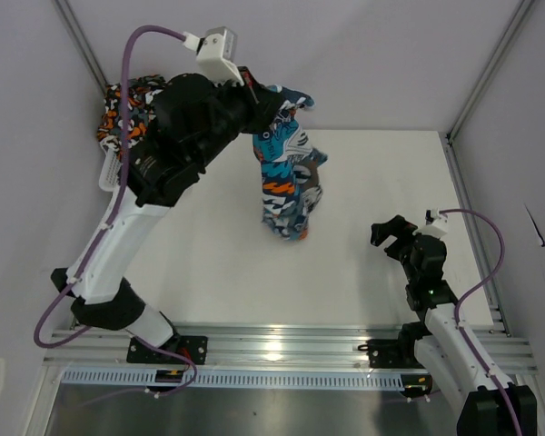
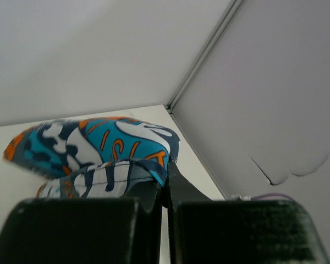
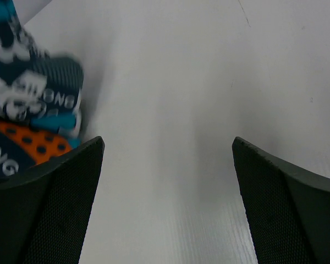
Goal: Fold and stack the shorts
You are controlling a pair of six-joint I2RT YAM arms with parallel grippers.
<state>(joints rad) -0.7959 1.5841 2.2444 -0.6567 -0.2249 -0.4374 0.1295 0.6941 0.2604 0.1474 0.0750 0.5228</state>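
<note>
The teal-blue, orange and white patchwork shorts [image 1: 283,182] hang in the air over the back middle of the table, their lower end clear of the surface. My left gripper [image 1: 257,102] is raised high and shut on their top edge; the left wrist view shows the fingertips [image 2: 173,179] pinching a hem of the shorts [image 2: 99,146]. The camouflage shorts [image 1: 127,107] lie heaped at the far left, partly hidden by my left arm. My right gripper [image 1: 391,234] hovers low at the right, open and holding nothing [image 3: 168,143], with the teal shorts [image 3: 27,104] off to its left.
A white mesh basket [image 1: 107,173] holds the camouflage shorts at the back left. White enclosure walls close in the table, and a metal rail [image 1: 468,218] runs along the right edge. Aluminium rails [image 1: 272,345] cross the near edge between the arm bases.
</note>
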